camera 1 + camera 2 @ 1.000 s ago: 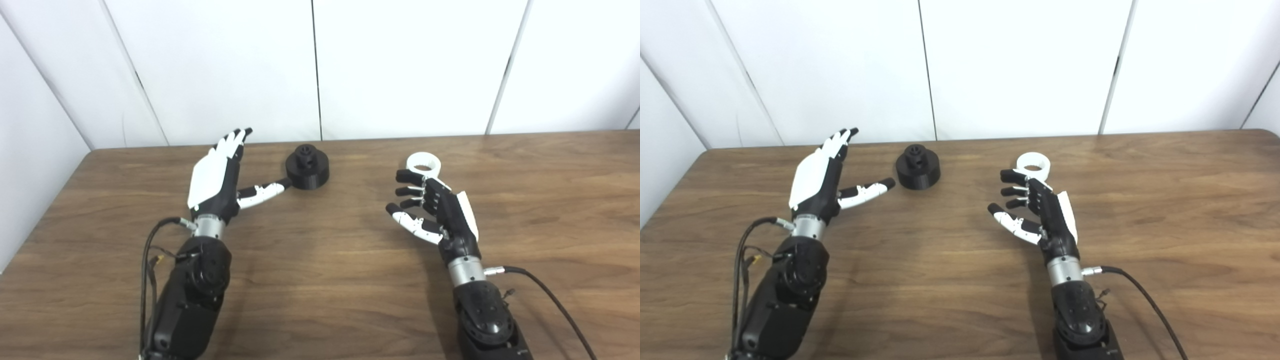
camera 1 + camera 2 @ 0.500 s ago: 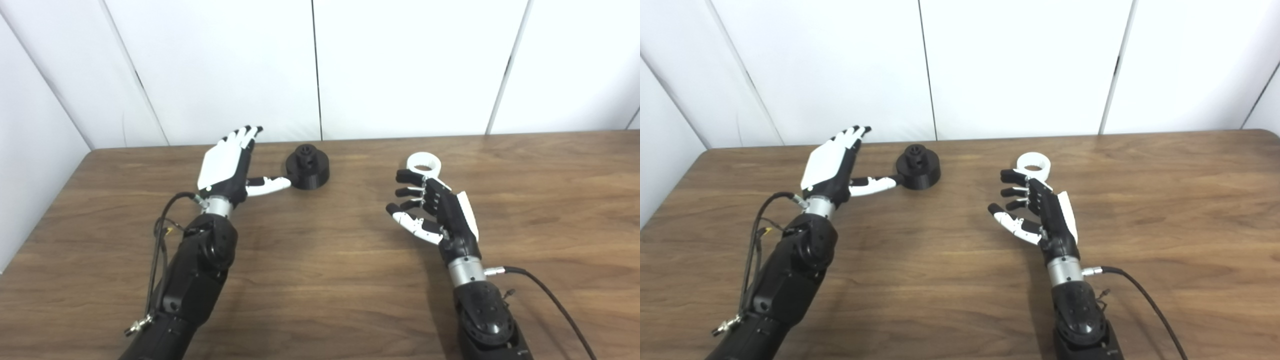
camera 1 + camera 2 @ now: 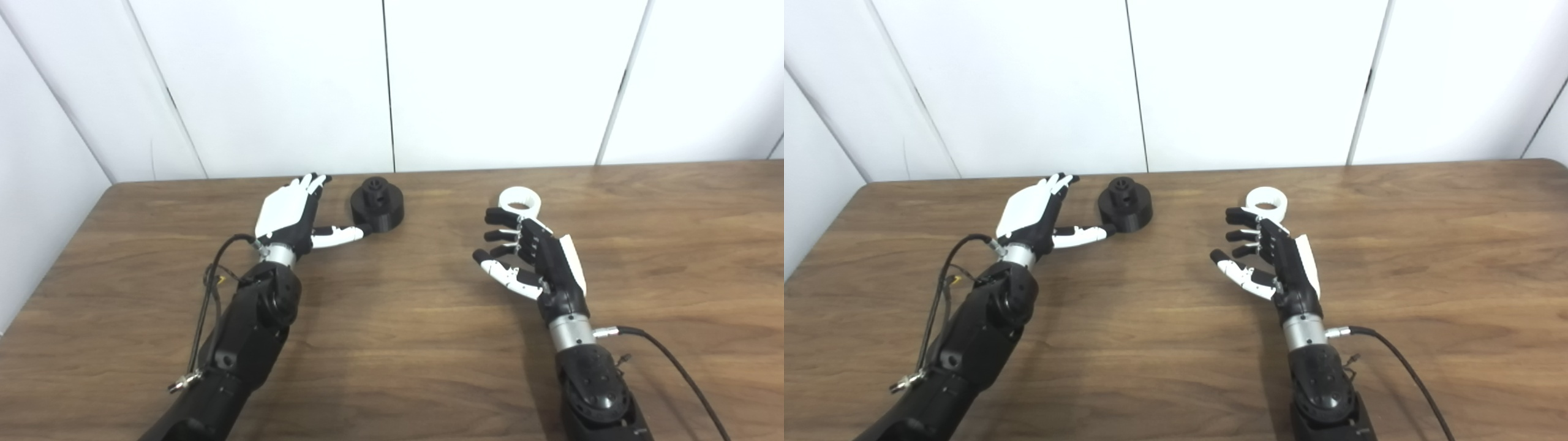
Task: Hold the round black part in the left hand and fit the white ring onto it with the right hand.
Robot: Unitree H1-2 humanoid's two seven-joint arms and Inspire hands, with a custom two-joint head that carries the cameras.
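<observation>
The round black part [image 3: 377,203], a low cylinder with a small hub on top, stands on the wooden table [image 3: 392,343] at the back, left of centre. My left hand [image 3: 293,212] is open just to its left, fingers stretched toward the back, thumb tip at the part's lower left edge. The white ring [image 3: 518,199] lies flat on the table at the back right of centre. My right hand [image 3: 531,257] is open with its fingers half curled, just in front of the ring; its fingertips [image 3: 497,215] reach close to the ring's near edge.
White wall panels [image 3: 392,86] rise right behind the table's far edge. The table's left edge runs diagonally at the far left. A black cable [image 3: 674,361] trails from my right wrist toward the lower right, and cables [image 3: 208,306] hang along my left forearm.
My left hand has moved forward and right and lowered toward the black part, its thumb now at the part's edge. The right hand, ring and black part have stayed where they were.
</observation>
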